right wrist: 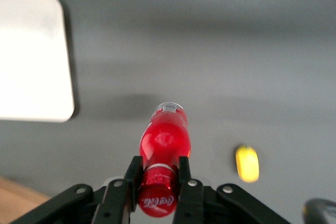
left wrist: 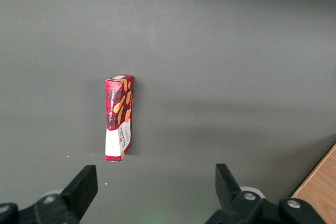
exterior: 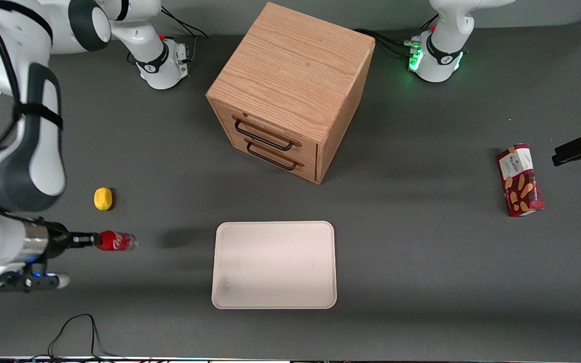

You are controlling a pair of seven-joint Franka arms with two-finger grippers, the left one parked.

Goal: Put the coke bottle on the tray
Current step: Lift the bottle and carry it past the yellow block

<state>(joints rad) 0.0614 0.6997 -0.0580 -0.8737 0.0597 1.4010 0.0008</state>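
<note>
The coke bottle point(exterior: 116, 241) point(right wrist: 164, 140), red with a red cap and a clear base, is held upright above the table, its base pointing down. My right gripper point(exterior: 89, 240) point(right wrist: 158, 174) is shut on its cap end, one finger point(right wrist: 132, 174) on each side of the neck. The cream-beige tray point(exterior: 274, 264) point(right wrist: 31, 61) lies flat on the grey table, nearer the front camera than the cabinet and apart from the bottle. A dark shadow lies on the table between bottle and tray.
A yellow lemon point(exterior: 103, 198) point(right wrist: 247, 163) lies on the table close to the bottle, farther from the front camera. The wooden drawer cabinet point(exterior: 290, 91) stands mid-table. A red snack box point(exterior: 520, 179) point(left wrist: 119, 117) lies toward the parked arm's end. A black cable point(exterior: 73, 333) loops at the front edge.
</note>
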